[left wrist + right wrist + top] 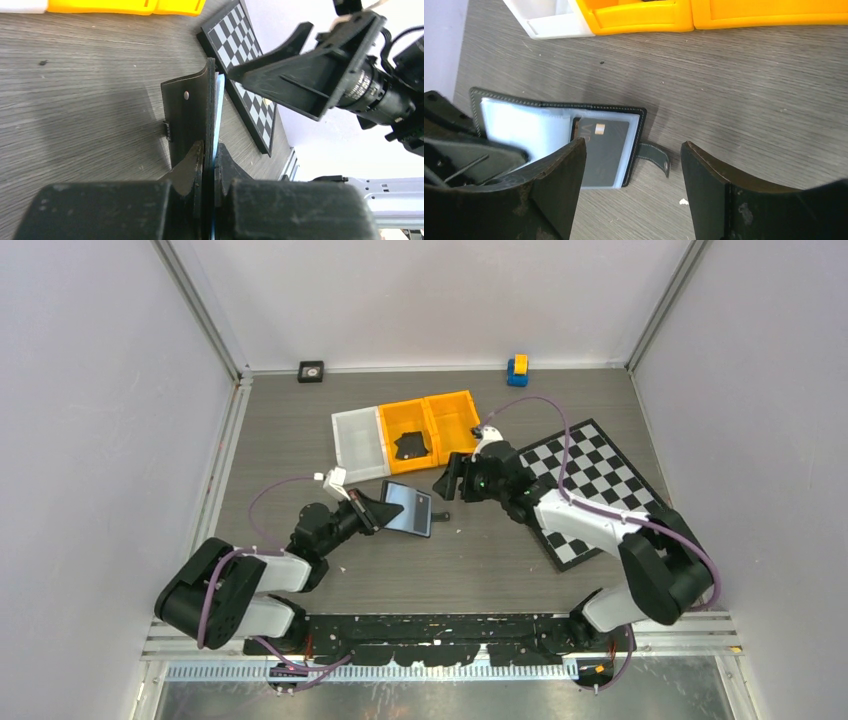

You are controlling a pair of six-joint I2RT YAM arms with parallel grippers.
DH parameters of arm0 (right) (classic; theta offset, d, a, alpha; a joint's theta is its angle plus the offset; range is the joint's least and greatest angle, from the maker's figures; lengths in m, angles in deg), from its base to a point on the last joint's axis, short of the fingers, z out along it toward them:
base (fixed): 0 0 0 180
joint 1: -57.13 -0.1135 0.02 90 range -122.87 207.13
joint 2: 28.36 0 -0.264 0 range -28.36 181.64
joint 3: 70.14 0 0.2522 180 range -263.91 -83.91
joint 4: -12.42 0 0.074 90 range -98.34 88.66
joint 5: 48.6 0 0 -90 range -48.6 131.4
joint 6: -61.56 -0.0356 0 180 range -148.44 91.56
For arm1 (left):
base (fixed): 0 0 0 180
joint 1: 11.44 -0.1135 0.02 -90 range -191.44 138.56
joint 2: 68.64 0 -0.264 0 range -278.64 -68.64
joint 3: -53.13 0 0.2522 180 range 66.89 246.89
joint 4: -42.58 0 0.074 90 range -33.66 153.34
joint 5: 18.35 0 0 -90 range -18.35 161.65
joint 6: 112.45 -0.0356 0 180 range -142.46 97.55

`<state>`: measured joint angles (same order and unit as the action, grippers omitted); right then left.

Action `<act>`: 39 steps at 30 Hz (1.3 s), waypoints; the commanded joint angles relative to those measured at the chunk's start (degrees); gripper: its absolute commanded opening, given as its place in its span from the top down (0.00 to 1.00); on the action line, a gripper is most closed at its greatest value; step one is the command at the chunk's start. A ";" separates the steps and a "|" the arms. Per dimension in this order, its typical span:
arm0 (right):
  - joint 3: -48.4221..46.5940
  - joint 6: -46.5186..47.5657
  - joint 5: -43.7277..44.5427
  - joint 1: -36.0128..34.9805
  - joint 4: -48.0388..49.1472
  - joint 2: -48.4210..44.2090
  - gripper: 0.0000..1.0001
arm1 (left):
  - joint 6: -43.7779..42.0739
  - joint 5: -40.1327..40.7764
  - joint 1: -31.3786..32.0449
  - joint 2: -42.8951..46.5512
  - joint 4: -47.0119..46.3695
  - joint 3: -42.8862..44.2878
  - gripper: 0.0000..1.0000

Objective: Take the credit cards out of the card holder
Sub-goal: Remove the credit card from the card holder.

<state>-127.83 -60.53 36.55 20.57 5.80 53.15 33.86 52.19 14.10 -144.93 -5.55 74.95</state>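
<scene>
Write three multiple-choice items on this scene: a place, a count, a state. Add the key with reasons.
1. The card holder is: A in a white tray; B on a checkerboard; C held above the table.
2. Count of orange trays: A one; B two; C four.
3. The left gripper is: A shut on the card holder; B open; C out of view.
Key: C, it is held open above the grey wood; B, two orange trays stand side by side; A, it pinches the holder's edge.
</scene>
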 commanded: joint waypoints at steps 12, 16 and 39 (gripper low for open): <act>-10.16 2.61 11.40 -4.41 -8.96 8.66 0.28 | -5.88 4.92 6.27 -4.95 -0.46 4.16 1.00; -6.94 0.95 13.77 -5.79 -7.56 5.52 0.29 | -7.08 4.88 6.28 -3.84 3.97 5.53 1.00; 4.92 3.93 18.34 -5.52 -4.41 -2.90 0.32 | -11.72 13.93 6.30 17.85 20.42 0.65 1.00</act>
<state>-122.38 -57.39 56.93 14.76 -4.17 50.38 24.20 63.90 20.11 -128.67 13.36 75.14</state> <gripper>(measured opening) 0.681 0.052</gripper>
